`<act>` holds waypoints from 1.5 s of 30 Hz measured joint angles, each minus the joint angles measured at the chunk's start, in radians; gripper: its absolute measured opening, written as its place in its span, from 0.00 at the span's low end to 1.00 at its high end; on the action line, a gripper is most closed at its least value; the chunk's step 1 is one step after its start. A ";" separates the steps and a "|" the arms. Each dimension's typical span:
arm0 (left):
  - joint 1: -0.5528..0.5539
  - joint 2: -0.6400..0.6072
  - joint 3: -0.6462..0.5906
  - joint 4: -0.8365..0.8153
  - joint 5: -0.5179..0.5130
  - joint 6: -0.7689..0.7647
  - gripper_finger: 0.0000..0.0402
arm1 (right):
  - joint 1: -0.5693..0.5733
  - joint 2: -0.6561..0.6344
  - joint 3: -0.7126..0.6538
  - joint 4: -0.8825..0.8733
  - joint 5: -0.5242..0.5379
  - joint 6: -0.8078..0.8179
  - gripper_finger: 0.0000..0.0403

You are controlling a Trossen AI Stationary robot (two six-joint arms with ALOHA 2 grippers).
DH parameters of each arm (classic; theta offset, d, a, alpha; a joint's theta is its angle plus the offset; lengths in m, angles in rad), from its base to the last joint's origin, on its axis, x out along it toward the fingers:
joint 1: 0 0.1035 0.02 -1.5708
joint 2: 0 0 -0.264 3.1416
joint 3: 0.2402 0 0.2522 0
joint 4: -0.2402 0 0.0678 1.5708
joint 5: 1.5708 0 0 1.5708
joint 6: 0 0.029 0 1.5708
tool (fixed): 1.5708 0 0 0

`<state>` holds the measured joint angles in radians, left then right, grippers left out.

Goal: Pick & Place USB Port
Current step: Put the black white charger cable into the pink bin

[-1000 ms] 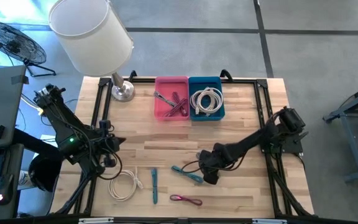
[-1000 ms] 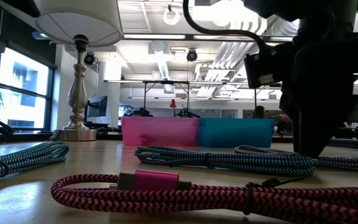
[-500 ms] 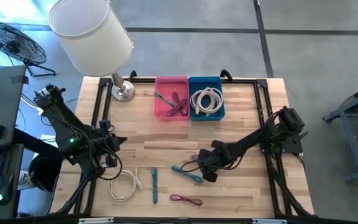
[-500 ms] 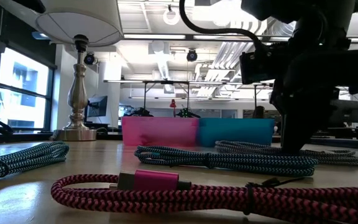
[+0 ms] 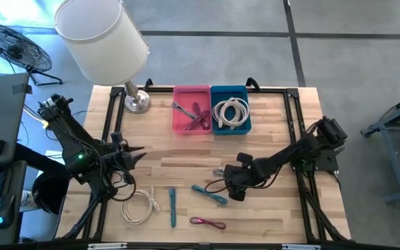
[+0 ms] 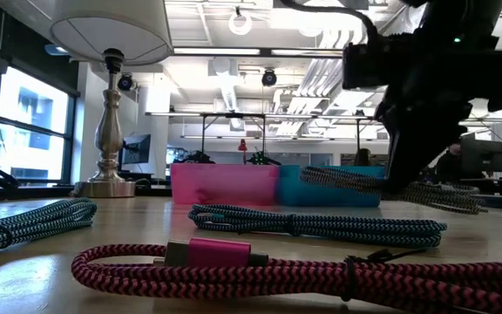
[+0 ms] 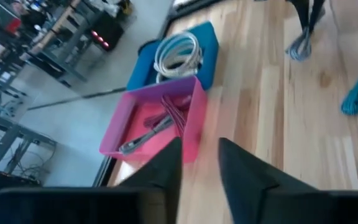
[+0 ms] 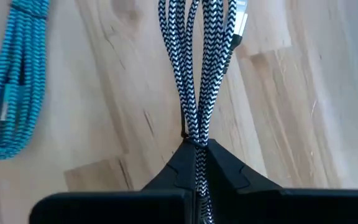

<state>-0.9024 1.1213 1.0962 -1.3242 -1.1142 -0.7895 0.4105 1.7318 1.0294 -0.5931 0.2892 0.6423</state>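
My right gripper [image 5: 232, 185] is shut on a black-and-white braided cable [image 8: 199, 68] at the table's middle, right of a coiled teal cable [image 5: 209, 194]. In the low view the black-and-white cable [image 6: 356, 180] hangs off the table under my right gripper [image 6: 408, 166]. The pink bin [image 5: 192, 110] and the blue bin [image 5: 245, 94] stand at the far edge. The blue bin holds a white cable [image 5: 230, 111]. My left gripper [image 5: 133, 154] is open and empty over the table's left side. My right gripper pinches the bundled strands of the black-and-white cable [image 8: 196, 138] between its two fingers, where several strands run together. The fingers slant down from the table's right side. The bundle reaches out beyond the fingertips and is lifted off the wood; its tail [image 6: 464, 202] droops lower.
A second teal cable [image 5: 172, 206], a white coil [image 5: 139, 206] and a pink cable [image 5: 208, 223] lie near the front edge. A lamp base [image 5: 137, 103] stands at the far left under its shade [image 5: 103, 35]. The pink bin holds a pink cable [image 7: 176, 115].
My right gripper has risen with the black-and-white cable and gone a little toward the table's far edge. The cable lay on the wood a second ago; now it hangs clear of the wood below the fingers.
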 joint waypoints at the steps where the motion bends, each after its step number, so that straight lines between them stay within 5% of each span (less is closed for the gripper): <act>1: 0.000 0.000 0.000 0.004 -0.011 0.000 0.29 | 0.001 -0.004 0.000 0.001 0.008 -0.014 0.02; 6: 0.036 0.022 0.000 0.073 -0.041 0.000 0.44 | 0.001 -0.021 0.000 -0.008 0.052 -0.089 0.02; 11: 0.121 0.055 -0.044 0.263 -0.062 0.023 0.47 | 0.008 -0.084 0.001 0.013 0.160 -0.221 0.02; 20: 0.276 0.069 -0.261 0.959 0.071 0.436 0.47 | 0.075 -0.235 0.004 0.202 0.391 -0.564 0.02; 29: 0.401 0.069 -0.421 1.708 0.493 0.994 0.47 | 0.083 -0.261 0.004 0.366 0.401 -0.824 0.02; 38: 0.532 0.104 -0.471 1.858 0.766 1.035 0.47 | 0.085 -0.260 0.004 0.504 0.364 -0.963 0.02; 45: 0.624 0.238 -0.465 2.128 1.002 1.073 0.47 | 0.085 -0.259 0.004 0.578 0.353 -1.027 0.02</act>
<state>-0.2781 1.3593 0.6314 0.8036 -0.1118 0.2839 0.4957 1.4723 1.0332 -0.0152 0.6426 -0.3843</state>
